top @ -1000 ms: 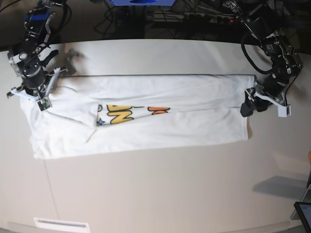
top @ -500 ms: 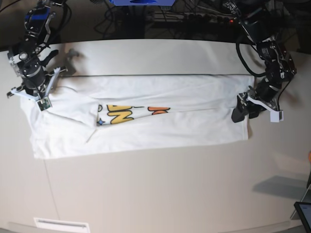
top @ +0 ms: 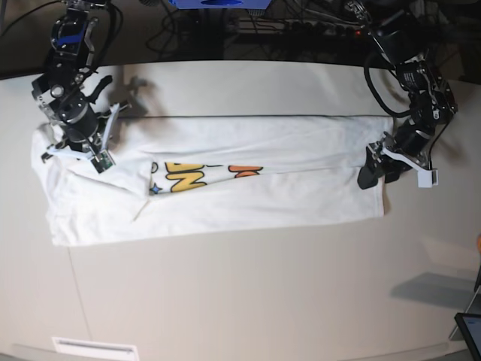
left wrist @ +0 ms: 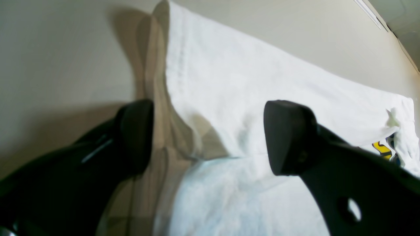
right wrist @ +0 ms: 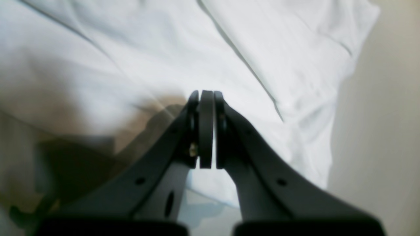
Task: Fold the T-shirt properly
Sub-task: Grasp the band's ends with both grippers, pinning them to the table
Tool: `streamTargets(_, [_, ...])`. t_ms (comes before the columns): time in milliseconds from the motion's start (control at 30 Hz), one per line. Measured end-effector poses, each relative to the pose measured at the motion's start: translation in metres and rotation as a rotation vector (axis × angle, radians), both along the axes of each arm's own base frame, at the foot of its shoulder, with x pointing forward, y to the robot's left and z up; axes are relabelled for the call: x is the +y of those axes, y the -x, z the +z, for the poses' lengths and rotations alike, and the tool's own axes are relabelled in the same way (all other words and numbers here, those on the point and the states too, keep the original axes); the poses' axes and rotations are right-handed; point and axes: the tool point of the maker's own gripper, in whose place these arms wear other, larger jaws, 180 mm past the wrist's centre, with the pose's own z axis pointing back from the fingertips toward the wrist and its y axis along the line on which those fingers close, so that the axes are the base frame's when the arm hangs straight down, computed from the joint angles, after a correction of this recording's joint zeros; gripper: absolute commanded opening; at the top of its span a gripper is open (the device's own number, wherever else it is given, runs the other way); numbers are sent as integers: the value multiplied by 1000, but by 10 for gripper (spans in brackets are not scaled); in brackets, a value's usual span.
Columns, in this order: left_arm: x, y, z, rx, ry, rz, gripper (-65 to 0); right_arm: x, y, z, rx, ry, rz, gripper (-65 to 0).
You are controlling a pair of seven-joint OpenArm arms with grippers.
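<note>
The T-shirt (top: 225,188) lies as a long folded band across the middle of the bench (top: 248,293). At 3 o'clock the left hand (left wrist: 210,137) gapes wide astride the hem edge, holding nothing; closing there may pinch only the top layer and undo the fold. At 10 o'clock the right hand (right wrist: 206,131) is pressed closed, seemingly on no cloth.

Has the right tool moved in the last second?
Yes. The right tool shifted inward over the T-shirt, toward its print, away from the table edge.
</note>
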Motion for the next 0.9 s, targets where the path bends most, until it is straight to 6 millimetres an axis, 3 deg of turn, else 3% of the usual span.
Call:
streamTargets(267, [0, 1, -1, -1, 3, 2, -155, 7, -17, -24, 47, -41, 2, -635])
streamTargets(567, [0, 2, -1, 0, 2, 0, -155, 5, -41, -9, -3, -37, -1, -634])
streamTargets(700, [0, 2, -1, 1, 2, 0, -155, 10, -42, -37, 57, -90, -3, -634])
streamTargets(900, [0, 2, -1, 1, 3, 0, -155, 14, -49, -44, 29, -141, -8, -634])
